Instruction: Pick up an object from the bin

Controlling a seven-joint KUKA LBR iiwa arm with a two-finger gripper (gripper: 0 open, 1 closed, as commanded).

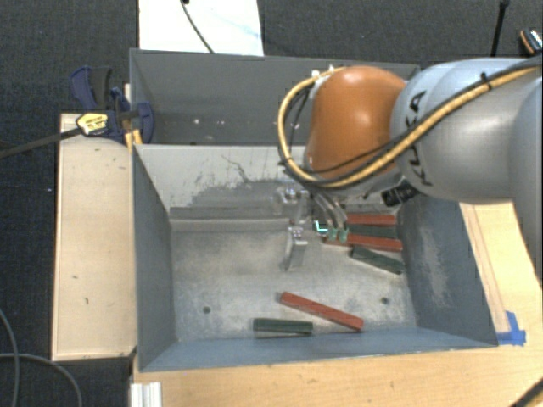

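We count three red sticks (321, 309) in the bin (153, 253), one near the front wall and two at the right, and three dark green sticks (282, 326), one at the front and two at the right

There it is, KUKA, dark capital letters running down the silver arm (484, 151) casing, right beside the orange cover (352, 117) at the wrist.

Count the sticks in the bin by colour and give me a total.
Red sticks: 3 (one near the front, two at the right side)
Dark green sticks: 3 (one at the front, two at the right side)
Total: 6 in view; the arm may hide more.
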